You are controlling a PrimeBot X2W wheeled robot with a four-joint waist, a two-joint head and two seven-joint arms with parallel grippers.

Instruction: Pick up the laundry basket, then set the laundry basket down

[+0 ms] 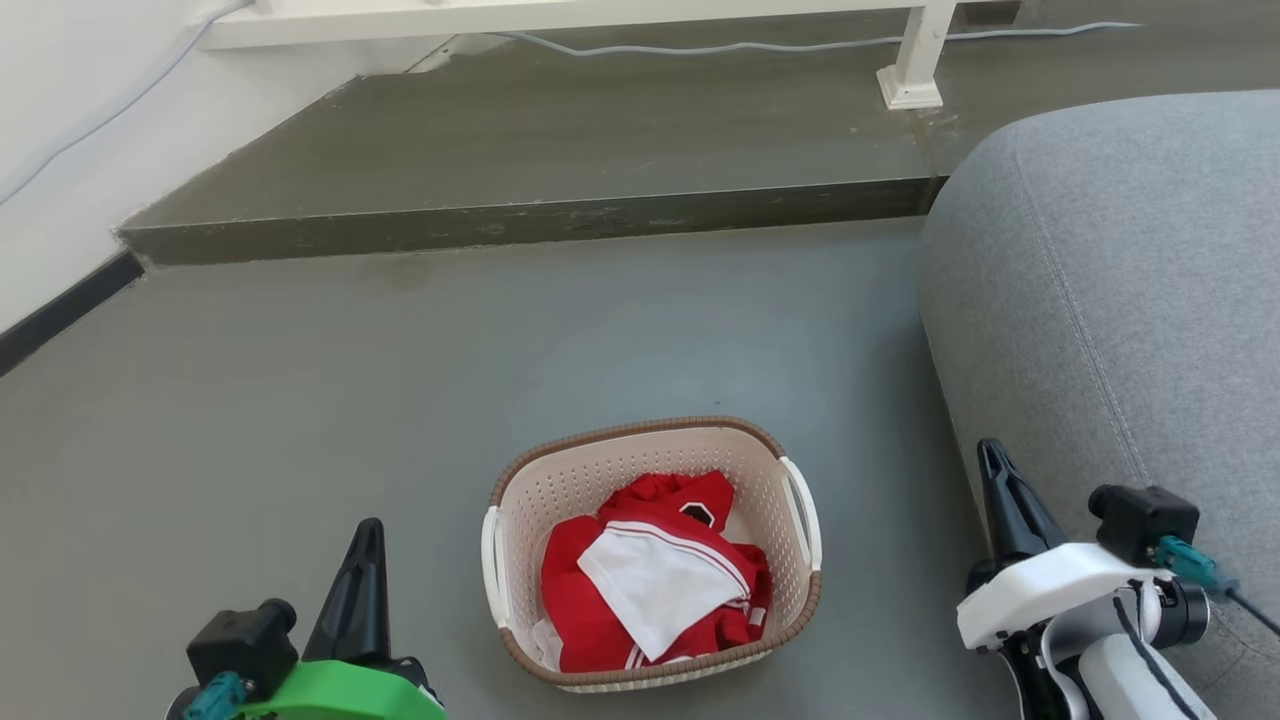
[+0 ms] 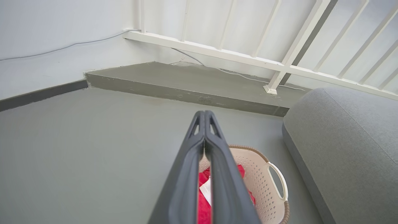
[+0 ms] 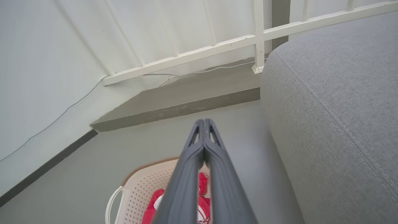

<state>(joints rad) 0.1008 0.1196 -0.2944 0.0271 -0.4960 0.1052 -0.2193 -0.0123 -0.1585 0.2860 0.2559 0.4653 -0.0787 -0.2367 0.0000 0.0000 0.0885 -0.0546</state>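
laundry basket [image 1: 560,490] on floor [image 1: 400,380] between arms | left gripper [image 1: 368,535], right gripper [image 1: 995,470] pinched together, empty | next: open both, take white handles [image 1: 803,510] evenly, lift level

A grey sofa [image 1: 1120,300] stands on the grey floor [image 1: 400,350]. Just beyond it runs a raised step [image 1: 560,150] bearing 1 white railing post [image 1: 915,60] and a pale cable [image 1: 750,45]. Well left of the sofa rises a white wall [image 1: 60,150].

Bright, even, diffuse light in all three views; shadows faint and soft, just a thin dark edge under the laundry basket [image 1: 640,426] on the floor [image 1: 300,400]. Head view sharp. Wrist views wide-angle: railing [image 2: 217,53] bars splay toward edges.
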